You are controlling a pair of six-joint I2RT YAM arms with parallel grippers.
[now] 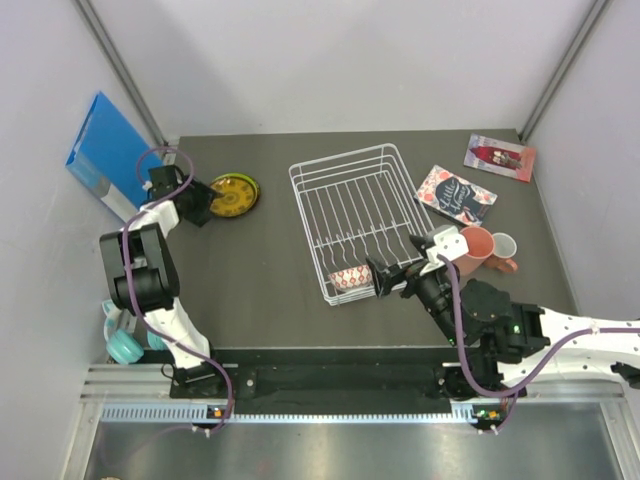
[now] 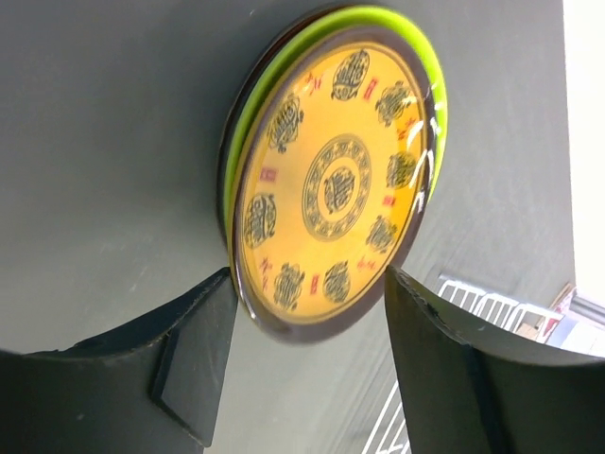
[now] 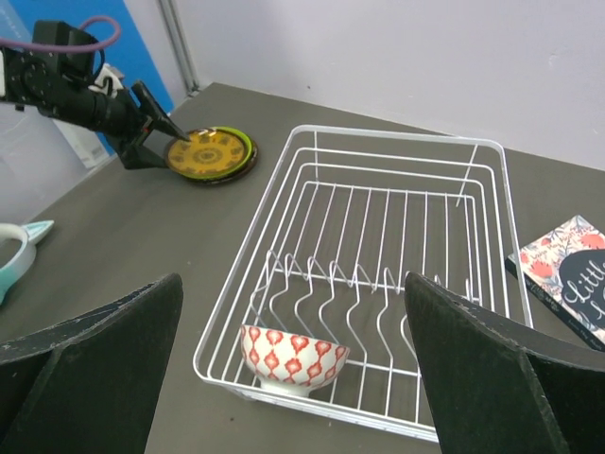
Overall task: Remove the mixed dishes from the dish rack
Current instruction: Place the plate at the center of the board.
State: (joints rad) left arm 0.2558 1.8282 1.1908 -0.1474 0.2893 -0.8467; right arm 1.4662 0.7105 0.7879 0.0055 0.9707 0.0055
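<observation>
Left gripper [image 2: 310, 284]: jaws parted to a middling gap, gripping nothing. The two fingers [image 2: 198, 364] flank the near rim of the amber plate [image 2: 336, 184]; whether either pad touches that rim cannot be told.
Amber plate: lies flat, patterned face up, on top of a stack at the far left of the table [image 1: 250, 290]. It is round, so it has no long axis.
Lime-green plate [image 2: 378, 14]: directly under the amber one and shifted a little, so its rim shows as a crescent. A darker rim shows beneath it.
Right gripper [image 1: 395, 265]: jaws spread wide and empty, at the near right corner of the dish rack [image 3: 492, 189], pointing towards the bowl and touching neither.
Patterned bowl [image 3: 293, 357]: tipped on its side, mouth towards the far end, inside the rack at its near left corner, just in front of the plate slots.
Dish rack: its long axis runs near to far, with the far end angled slightly left in the top view. The slots fill the near half.
Salmon mug [image 1: 477, 245]: upright on the table, just right of the rack.
White mug [image 1: 503, 245]: upright, touching or just beside the salmon one.
Booklets [image 1: 455, 193]: two lie flat beyond the mugs.
Blue folder [image 1: 105, 155]: leans on the left wall.
</observation>
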